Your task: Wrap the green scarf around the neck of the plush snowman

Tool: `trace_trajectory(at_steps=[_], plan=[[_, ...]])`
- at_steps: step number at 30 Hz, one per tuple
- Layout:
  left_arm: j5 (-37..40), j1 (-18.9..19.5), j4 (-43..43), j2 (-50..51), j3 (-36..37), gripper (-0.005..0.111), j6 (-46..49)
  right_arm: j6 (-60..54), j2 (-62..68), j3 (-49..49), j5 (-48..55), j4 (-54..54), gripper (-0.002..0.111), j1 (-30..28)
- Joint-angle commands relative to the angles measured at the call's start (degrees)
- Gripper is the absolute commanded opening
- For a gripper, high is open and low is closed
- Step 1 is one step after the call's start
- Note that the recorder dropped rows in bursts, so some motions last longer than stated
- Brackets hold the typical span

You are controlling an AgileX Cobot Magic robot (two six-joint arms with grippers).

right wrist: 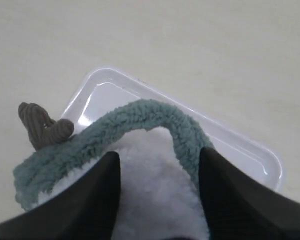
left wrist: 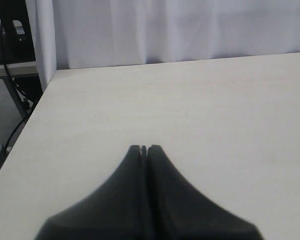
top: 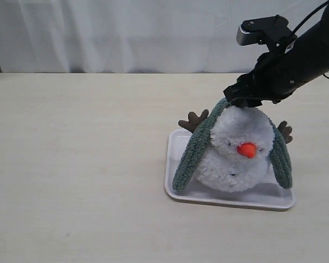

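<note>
The plush snowman (top: 238,156) sits on a white tray (top: 175,192), orange nose facing the exterior camera. The green scarf (top: 193,153) loops behind its head, and both ends hang down its sides onto the tray. I cannot make out the neck crease itself. My right gripper (top: 245,104) hovers just above the top of the head, in front of the scarf's arch. In the right wrist view its jaws (right wrist: 160,160) stand open, with white plush (right wrist: 155,185) between them and the scarf (right wrist: 140,117) curving just beyond the tips. My left gripper (left wrist: 144,148) is shut and empty over bare table.
Brown twig arms (top: 193,120) stick out at both sides of the snowman. The tray rim (right wrist: 240,145) lies just past the scarf. A white curtain (top: 126,33) runs behind the light wooden table, and the table's edge (left wrist: 37,100) shows in the left wrist view.
</note>
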Motion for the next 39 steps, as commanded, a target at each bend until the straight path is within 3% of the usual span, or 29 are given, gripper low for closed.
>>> trace_trajectory(at_steps=[1,7,12,17,22,29,37,39], plan=[[-0.7,-0.4,0.0,-0.1,0.1,0.0,-0.2,2.0,-3.3,0.2,3.5,-1.7,0.047,-0.1],[-0.7,-0.4,0.0,-0.1,0.1,0.0,-0.2,11.5,-8.3,0.3,11.0,-14.2,0.047,-0.1],[-0.7,-0.4,0.0,-0.1,0.1,0.0,-0.2,8.7,-9.3,4.7,16.9,-15.0,0.047,-0.1],[-0.7,-0.4,0.0,-0.1,0.1,0.0,-0.2,8.6,-9.2,12.6,7.7,-15.2,0.048,-0.1],[-0.7,-0.4,0.0,-0.1,0.1,0.0,-0.2,6.8,-9.2,17.5,1.6,-16.8,0.056,-0.9],[-0.7,-0.4,0.0,-0.1,0.1,0.0,-0.2,5.5,-6.9,22.8,-7.6,-18.2,0.056,-1.4],[-0.6,-0.4,0.0,-0.1,0.1,0.0,-0.2,9.8,-1.5,23.6,-12.5,-21.5,0.052,-1.6],[-0.7,-0.4,0.0,-0.1,0.1,0.0,-0.2,10.2,-0.8,23.4,-13.2,-21.5,0.045,-1.6]])
